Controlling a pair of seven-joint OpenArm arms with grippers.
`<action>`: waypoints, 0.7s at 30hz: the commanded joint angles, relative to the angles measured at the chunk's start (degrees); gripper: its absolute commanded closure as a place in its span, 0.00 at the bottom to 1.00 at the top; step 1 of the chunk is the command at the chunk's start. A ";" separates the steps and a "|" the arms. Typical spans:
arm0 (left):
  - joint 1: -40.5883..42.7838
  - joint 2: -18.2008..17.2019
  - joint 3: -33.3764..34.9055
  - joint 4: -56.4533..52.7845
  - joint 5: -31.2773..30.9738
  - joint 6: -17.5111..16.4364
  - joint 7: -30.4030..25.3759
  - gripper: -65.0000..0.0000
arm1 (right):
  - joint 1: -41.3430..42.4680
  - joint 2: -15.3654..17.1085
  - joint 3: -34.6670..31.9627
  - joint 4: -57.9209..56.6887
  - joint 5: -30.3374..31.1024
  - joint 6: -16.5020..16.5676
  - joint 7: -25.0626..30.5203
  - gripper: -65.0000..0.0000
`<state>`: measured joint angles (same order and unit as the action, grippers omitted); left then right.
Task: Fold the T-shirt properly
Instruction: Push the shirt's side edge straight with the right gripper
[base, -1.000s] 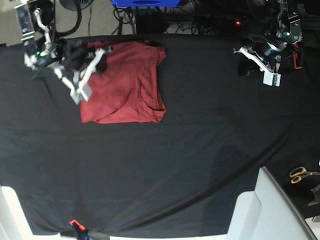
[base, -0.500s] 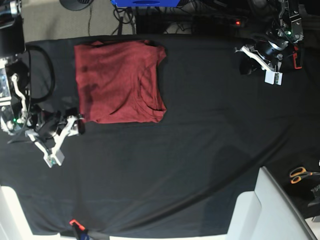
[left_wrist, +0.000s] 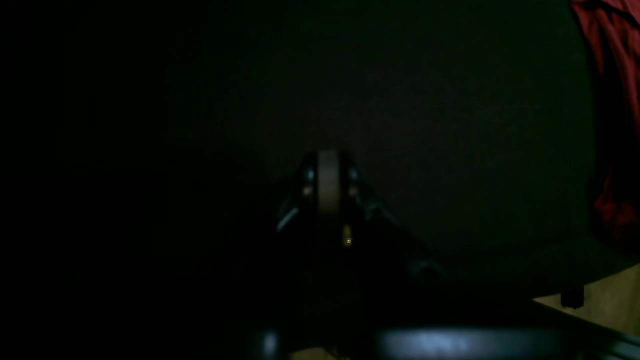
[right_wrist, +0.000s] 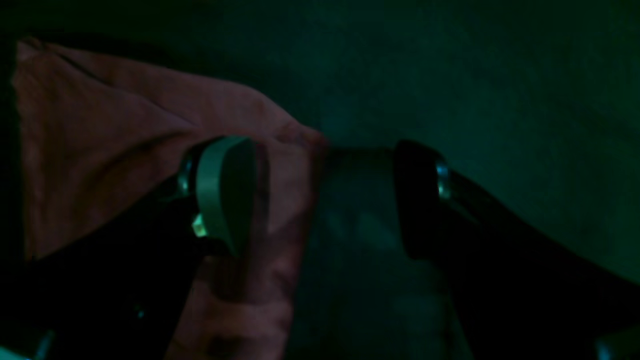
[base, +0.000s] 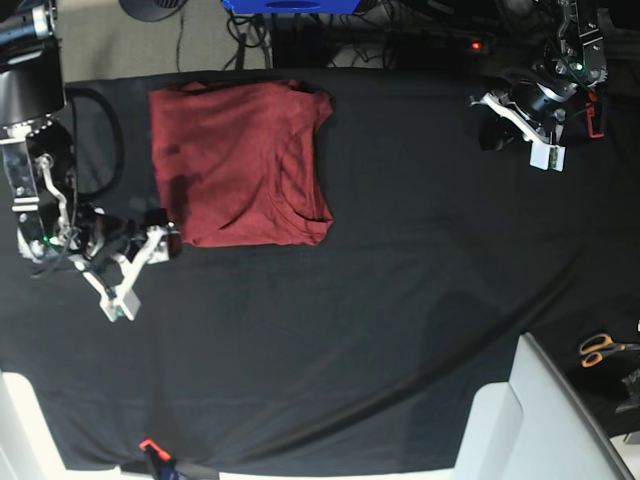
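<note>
**Red shirt lies folded at the far left of the black table, right gripper spread at its corner**

On the black tablecloth (base: 400, 300), toward the far left part of the base view, lies the brick-red, plain, thin knit long-sleeved T-shirt (base: 240, 165), folded into a rough rectangle with a curved seam line showing near its right edge. At its near left corner sits the right gripper (base: 140, 275), white-fingered, its jaws standing wide apart. From the right wrist view, one pale fingertip (right_wrist: 225, 190) rests over the red cloth's corner while the other, dark finger is over bare black cloth; the shirt's edge runs between them, but the jaws are not closed on it and nothing is gripped.

Well apart, at the far right corner of the table, the left gripper (base: 525, 125) hovers over bare tablecloth. Its wrist view is very dark, yet the two fingers (left_wrist: 328, 182) show pressed together with nothing between them; a strip of red cloth appears only at that view's right edge.

Orange-handled scissors (base: 603, 349) lie at the right margin beside a pale grey panel (base: 540, 420)
</note>
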<state>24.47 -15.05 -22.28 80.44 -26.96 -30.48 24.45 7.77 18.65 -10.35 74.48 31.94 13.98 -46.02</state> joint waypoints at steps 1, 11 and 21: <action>0.01 -0.82 -0.27 0.74 -0.60 -0.51 -1.11 1.00 | 1.33 0.55 0.37 0.47 0.45 0.22 0.96 0.37; -0.34 -0.91 -0.53 -2.95 -0.60 -0.51 -1.11 1.00 | 1.68 -0.41 0.37 -2.96 0.45 -0.04 1.23 0.37; -0.42 -0.91 -0.53 -3.21 -0.60 -0.51 -1.11 1.00 | 2.21 -0.41 0.46 -3.58 0.45 0.04 1.14 0.69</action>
<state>23.99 -15.25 -22.44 76.47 -26.94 -30.48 24.43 8.82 17.76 -10.33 70.11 31.70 13.91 -45.63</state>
